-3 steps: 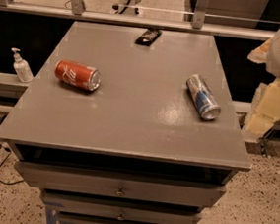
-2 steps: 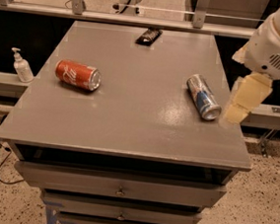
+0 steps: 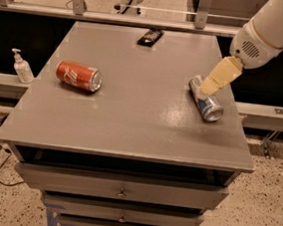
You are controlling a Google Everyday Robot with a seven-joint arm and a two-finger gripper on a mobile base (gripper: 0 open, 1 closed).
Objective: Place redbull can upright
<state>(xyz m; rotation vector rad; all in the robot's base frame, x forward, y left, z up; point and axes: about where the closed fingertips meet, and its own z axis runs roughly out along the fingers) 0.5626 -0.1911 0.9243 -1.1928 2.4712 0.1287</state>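
The redbull can (image 3: 208, 104) is a slim silver and blue can lying on its side at the right of the grey table (image 3: 131, 119), its silver top facing the front right. My gripper (image 3: 213, 83), with tan fingers, comes in from the upper right on a white arm (image 3: 270, 27) and hovers right over the can's far end, covering part of it. Nothing is held.
A wider red soda can (image 3: 78, 76) lies on its side at the table's left. A dark packet (image 3: 151, 36) lies near the far edge. A white pump bottle (image 3: 22, 66) stands on a ledge left of the table. Drawers sit below the tabletop.
My arm and gripper have moved left from beyond the table's right edge to above the redbull can. Both cans have stayed where they were.
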